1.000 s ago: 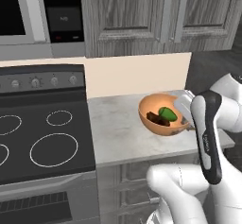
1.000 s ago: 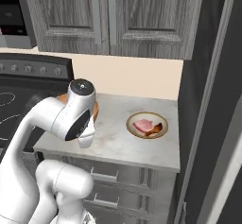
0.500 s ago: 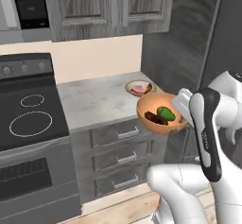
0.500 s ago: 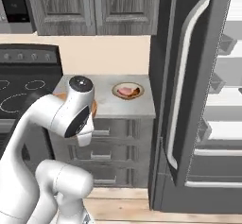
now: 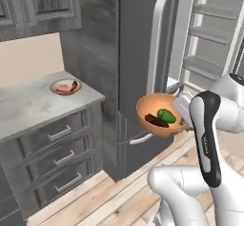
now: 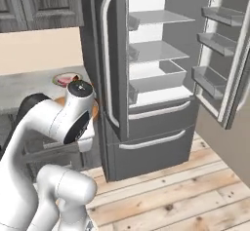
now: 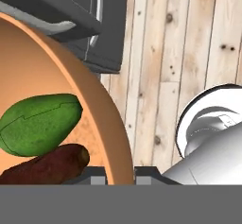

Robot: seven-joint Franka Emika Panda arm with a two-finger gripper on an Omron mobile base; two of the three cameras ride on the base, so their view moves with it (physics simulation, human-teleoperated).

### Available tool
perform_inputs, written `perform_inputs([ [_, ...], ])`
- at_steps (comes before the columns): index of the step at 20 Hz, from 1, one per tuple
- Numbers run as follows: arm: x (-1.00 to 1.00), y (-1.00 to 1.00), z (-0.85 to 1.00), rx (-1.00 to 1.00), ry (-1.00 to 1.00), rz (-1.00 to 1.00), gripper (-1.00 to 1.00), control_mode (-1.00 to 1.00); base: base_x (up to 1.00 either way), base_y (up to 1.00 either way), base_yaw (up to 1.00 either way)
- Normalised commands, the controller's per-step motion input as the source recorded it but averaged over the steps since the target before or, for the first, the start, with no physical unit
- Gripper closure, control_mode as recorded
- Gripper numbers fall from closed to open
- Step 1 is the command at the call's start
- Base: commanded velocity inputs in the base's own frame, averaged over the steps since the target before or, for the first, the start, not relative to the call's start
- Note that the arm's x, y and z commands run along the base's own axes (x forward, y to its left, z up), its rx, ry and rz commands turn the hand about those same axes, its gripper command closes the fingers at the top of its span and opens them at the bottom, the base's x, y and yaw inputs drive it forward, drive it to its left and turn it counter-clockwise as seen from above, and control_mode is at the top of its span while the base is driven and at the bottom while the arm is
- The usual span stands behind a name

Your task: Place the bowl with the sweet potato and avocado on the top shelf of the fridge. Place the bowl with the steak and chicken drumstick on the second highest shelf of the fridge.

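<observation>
Arm raised, gripper clamped.
The gripper (image 7: 120,173) is closed on the rim of the orange bowl (image 5: 151,108), held level before the bent white arm (image 5: 209,129).

The orange bowl (image 5: 161,116) is looking like smooth matt clay or plastic, its inside faintly speckled. In it, the avocado (image 7: 38,123) is showing a dull green skin and the sweet potato (image 7: 47,165) a rough brown one. The fridge (image 6: 146,79) is wearing a dark, brushed-metal finish with pale satin handles, and its shelves are looking smooth, grey and see-through. The floor (image 6: 195,191) is showing pale knotted wood planks. The surface (image 5: 28,106) is appearing as mottled grey stone over grained grey wooden drawers (image 5: 52,153).
</observation>
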Motion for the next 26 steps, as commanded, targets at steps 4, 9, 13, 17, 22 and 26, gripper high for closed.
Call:
perform_inputs([
  [4,0.00,0.00,0.00,0.00,0.00,0.00,1.00,1.00,0.24,-1.00,-0.30],
  [9,0.00,0.00,0.00,0.00,0.00,0.00,1.00,1.00,0.91,-0.98,-0.08],
  [13,0.00,0.00,0.00,0.00,0.00,0.00,1.00,1.00,0.72,-0.99,0.26],
  [17,0.00,0.00,0.00,0.00,0.00,0.00,1.00,1.00,0.00,-0.78,0.73],
  [22,0.00,0.00,0.00,0.00,0.00,0.00,1.00,1.00,0.03,-0.78,0.66],
  [26,0.00,0.00,0.00,0.00,0.00,0.00,1.00,1.00,0.37,-0.38,0.25],
])
